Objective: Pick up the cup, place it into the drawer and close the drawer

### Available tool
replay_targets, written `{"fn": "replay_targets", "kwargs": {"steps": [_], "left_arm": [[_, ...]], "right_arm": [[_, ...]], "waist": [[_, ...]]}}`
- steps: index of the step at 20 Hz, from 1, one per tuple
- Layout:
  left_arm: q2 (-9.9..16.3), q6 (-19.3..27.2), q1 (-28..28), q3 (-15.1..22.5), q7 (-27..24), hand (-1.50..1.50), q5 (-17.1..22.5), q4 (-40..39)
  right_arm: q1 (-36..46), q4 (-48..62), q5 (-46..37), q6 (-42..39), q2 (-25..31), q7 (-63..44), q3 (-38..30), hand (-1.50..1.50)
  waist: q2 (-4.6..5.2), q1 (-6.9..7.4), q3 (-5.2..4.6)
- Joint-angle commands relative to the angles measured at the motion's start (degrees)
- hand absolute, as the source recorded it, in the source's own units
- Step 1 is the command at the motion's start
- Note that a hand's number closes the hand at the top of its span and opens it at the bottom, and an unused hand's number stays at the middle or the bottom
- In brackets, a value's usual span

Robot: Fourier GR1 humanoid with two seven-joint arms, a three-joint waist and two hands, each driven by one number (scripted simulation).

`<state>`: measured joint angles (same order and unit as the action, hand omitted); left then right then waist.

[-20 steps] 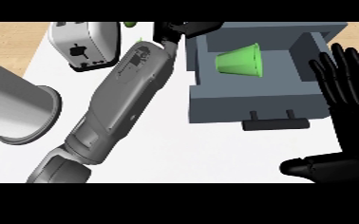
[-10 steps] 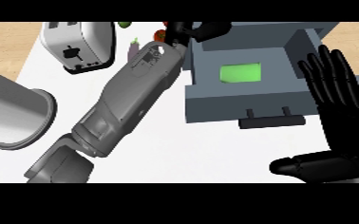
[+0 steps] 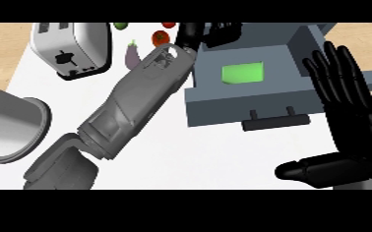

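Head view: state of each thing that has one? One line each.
Grey drawer: open, black handle toward the robot.
Green cup: inside the drawer, lying on its side.
Left hand: at the drawer's far left corner, holding nothing visible.
Right hand: open, fingers straight, beside the drawer's right wall.
White toaster: upright on the counter.

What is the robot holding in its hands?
Nothing. The green cup sits inside the open drawer, the left hand is behind it, and the right hand is open.
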<state>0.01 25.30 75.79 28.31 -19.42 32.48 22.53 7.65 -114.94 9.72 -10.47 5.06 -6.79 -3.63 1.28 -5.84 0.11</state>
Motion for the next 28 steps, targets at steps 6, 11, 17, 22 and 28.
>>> {"fn": "replay_targets", "kwargs": {"steps": [6,11,17,22,28], "left_arm": [[-0.01,0.84,-1.43,4.77,-1.17,-1.50,2.51,-1.70],[-0.01,0.19,-1.09,4.04,-4.67,-1.50,6.75,1.95],[-0.01,-1.72,-1.68,1.03,-8.95,-1.50,11.81,6.92],[1.64,-2.44,-1.96,-2.49,-3.65,-1.50,12.10,11.10],[5.67,0.13,-9.42,-4.06,-3.26,-1.50,12.32,19.97]], "right_arm": [[-1.16,-1.22,2.87,-1.83,0.70,0.69,-1.12,-1.50],[3.38,0.40,4.97,-0.61,-0.26,-1.45,-1.15,-1.50],[1.02,0.40,9.59,-3.11,1.63,-2.47,-3.72,-1.50],[-5.11,-7.10,12.52,-5.69,3.46,-5.06,-3.92,1.50],[-4.69,-7.18,5.46,-11.46,10.02,-3.43,-3.15,1.50]], "waist": [[0.17,-0.64,0.00],[0.21,0.08,-0.05],[-0.63,2.81,-0.06],[-1.57,5.31,-0.11],[-1.79,6.46,-0.13]]}}
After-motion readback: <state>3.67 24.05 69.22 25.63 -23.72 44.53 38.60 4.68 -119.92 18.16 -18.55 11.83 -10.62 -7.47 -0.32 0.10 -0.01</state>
